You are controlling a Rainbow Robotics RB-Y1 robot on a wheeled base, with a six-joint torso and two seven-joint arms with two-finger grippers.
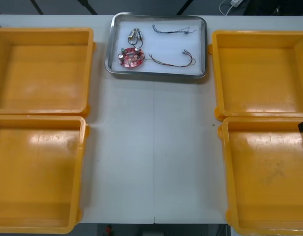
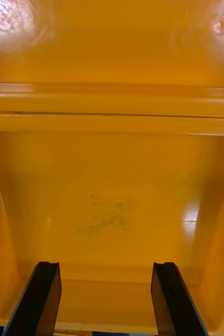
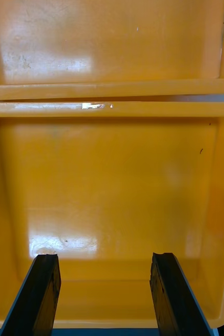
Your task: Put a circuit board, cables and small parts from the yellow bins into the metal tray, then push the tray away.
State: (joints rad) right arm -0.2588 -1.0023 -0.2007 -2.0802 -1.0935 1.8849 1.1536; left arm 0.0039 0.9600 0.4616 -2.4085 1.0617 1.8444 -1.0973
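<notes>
- Front view: found the metal tray [image 1: 166, 46] at the worktop's far edge between the yellow bins [image 1: 43, 105], carrying a circuit board [image 1: 130, 57] and cables [image 1: 173, 61]. Judged loading done and the tray seemingly pushed away.
- Right wrist view: found the right gripper [image 2: 109, 299] with fingers wide apart, holding nothing, over a yellow bin.
- Left wrist view: found the left gripper [image 3: 105, 296] likewise spread and holding nothing. Called next, probably, for parking only.

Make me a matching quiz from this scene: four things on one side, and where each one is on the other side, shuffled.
Things:
1. board
2. tray
3. left end effector
4. right end effector

Places:
a. over the near right bin
b. far middle of the table
c. over the near left bin
d. tray's near left corner

Pairs: 1-d, 2-b, 3-c, 4-a
</notes>
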